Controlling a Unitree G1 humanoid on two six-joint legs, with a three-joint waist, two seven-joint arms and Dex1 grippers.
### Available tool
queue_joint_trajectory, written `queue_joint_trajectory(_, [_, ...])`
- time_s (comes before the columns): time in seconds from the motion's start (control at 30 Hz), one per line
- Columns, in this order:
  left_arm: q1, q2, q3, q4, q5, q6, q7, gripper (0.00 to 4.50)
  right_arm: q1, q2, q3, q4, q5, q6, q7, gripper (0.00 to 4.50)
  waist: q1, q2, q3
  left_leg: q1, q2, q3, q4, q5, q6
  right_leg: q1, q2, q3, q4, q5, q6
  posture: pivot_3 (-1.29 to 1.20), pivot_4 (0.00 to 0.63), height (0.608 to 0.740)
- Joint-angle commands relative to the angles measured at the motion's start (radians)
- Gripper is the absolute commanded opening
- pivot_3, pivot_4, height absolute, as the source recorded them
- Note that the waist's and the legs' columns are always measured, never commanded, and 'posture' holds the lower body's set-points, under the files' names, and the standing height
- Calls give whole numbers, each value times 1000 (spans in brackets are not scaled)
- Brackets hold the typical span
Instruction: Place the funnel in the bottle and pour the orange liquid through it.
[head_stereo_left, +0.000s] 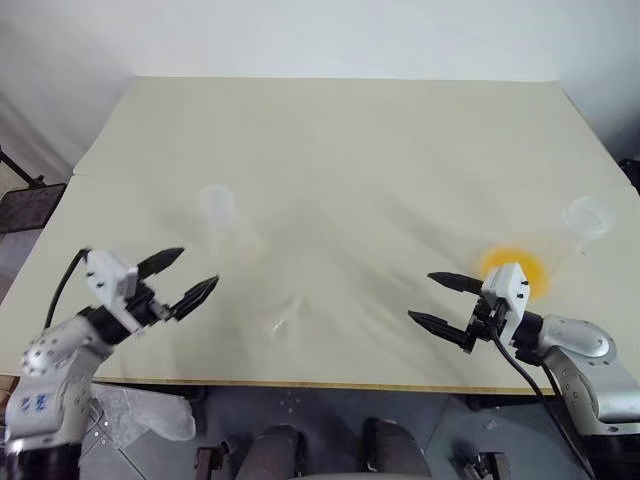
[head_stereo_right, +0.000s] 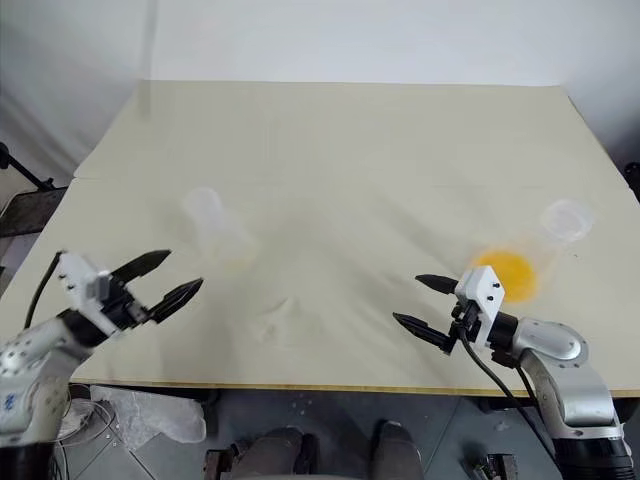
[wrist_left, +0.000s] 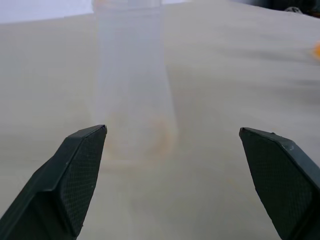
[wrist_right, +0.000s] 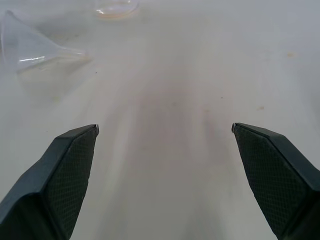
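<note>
The bottle (head_stereo_left: 226, 226), small and translucent, stands upright on the left half of the cream table. My left gripper (head_stereo_left: 200, 267) hovers open just in front of it, pointing at it; in the left wrist view the bottle (wrist_left: 132, 85) rises between the spread fingers. The clear funnel (head_stereo_left: 280, 320) lies on its side near the front middle of the table, and it also appears as the funnel (wrist_right: 35, 47) in the right wrist view. The orange liquid (head_stereo_left: 515, 268) pools in the base of a clear flask (head_stereo_left: 587, 218) at the right. My right gripper (head_stereo_left: 420, 296) is open and empty, left of the flask.
The table's front edge (head_stereo_left: 320, 384) runs just below both grippers. A seam in the table (head_stereo_left: 90, 176) crosses the left side. Bare tabletop stretches between the bottle and the flask and across the far half.
</note>
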Motion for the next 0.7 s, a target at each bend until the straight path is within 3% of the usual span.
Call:
queue_joint_trajectory(0.03, [-49, 1, -15, 39, 32, -14, 20, 4500, 19, 7, -15, -26, 9, -18, -7, 4475, -5, 0, 0, 0, 0, 0, 0, 0, 0, 0, 0, 0, 0, 0, 0, 0, 150, 740])
queue_joint_trajectory(0.27, [-232, 11, -62, 197, 102, -44, 27, 4500, 79, 15, -31, -70, 13, -21, -39, 4475, -1, -1, 0, 0, 1, 1, 1, 0, 0, -1, 1, 0, 1, 0, 0, 0, 150, 740])
queue_joint_trajectory(0.7, [-419, -27, -111, 356, 121, -102, -18, 4500, 88, 26, -30, -85, 7, -21, -64, 4475, 0, -2, 1, 0, 0, 1, 1, 0, 0, -1, 1, 0, 2, 0, 0, 0, 150, 740])
